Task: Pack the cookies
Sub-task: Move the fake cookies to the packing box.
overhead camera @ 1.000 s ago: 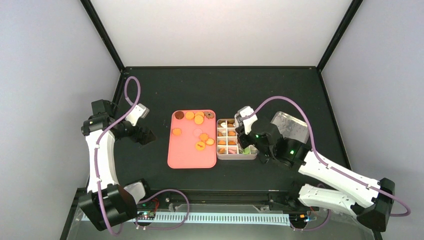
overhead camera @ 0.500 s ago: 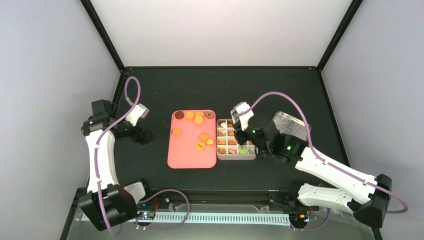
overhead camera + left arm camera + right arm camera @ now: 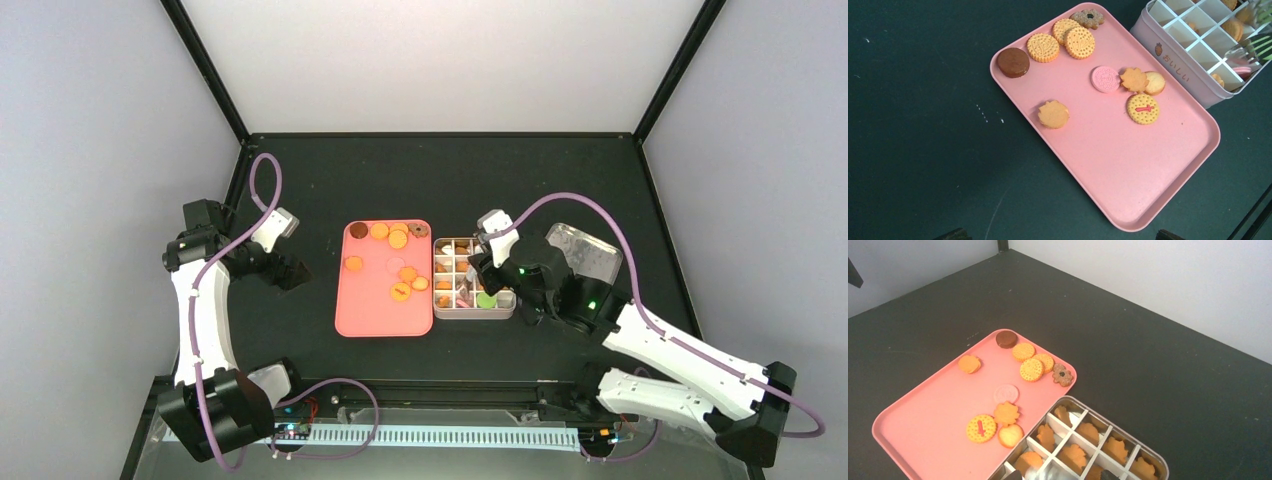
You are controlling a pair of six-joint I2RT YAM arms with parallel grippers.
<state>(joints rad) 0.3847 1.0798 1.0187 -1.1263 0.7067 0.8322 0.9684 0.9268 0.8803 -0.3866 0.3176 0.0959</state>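
Cookies lie in two places: ten loose on the pink tray, and more sorted into the cells of the pale divided box just beside the tray's right edge. On the tray, a dark brown round, three orange rounds and a brown flower shape cluster at the far edge. An orange flower sits alone toward the left. Near the box, a pink round, another orange flower, a pale one and an orange round with a red mark bunch together. The right gripper hangs over the box's near right corner, where a green cookie shows (whether its claw is apart or clamped on anything I cannot tell, since its tips barely show in its own view). The left gripper sits well left of the tray, its claw spread wide with nothing between. A clear plastic piece lies on the table just right of the box.
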